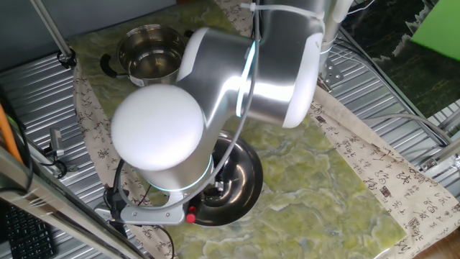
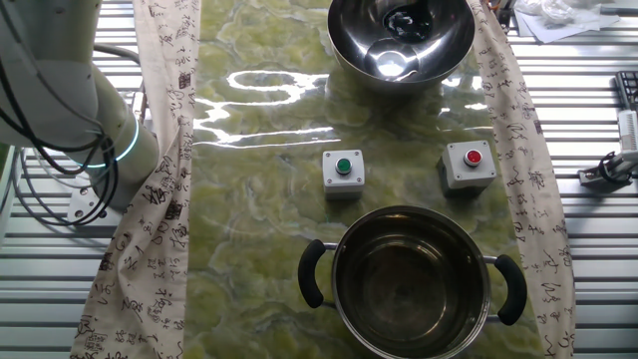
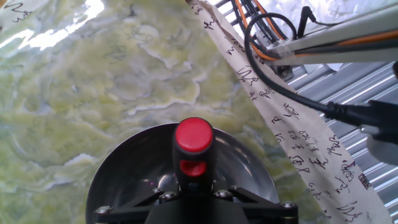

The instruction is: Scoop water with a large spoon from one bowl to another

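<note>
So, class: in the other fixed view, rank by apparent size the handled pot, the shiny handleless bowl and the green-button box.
1. Handled pot, though nearest the camera, so its lead is unsure.
2. Handleless bowl, partly cropped.
3. Green-button box.

1. The arm (image 1: 244,72) comes in from the upper right of one fixed view and bends down at a large white rounded joint (image 1: 158,128).
2. Below this joint a ring of light blue glows around the wrist (image 1: 180,183).
3. In the other fixed view only the white base part of the arm (image 2: 60,90) shows, at the left edge.
4. The gripper (image 3: 193,205) points downward; in the hand view its dark body fills the bottom edge, and the fingers cannot be told apart.
</note>
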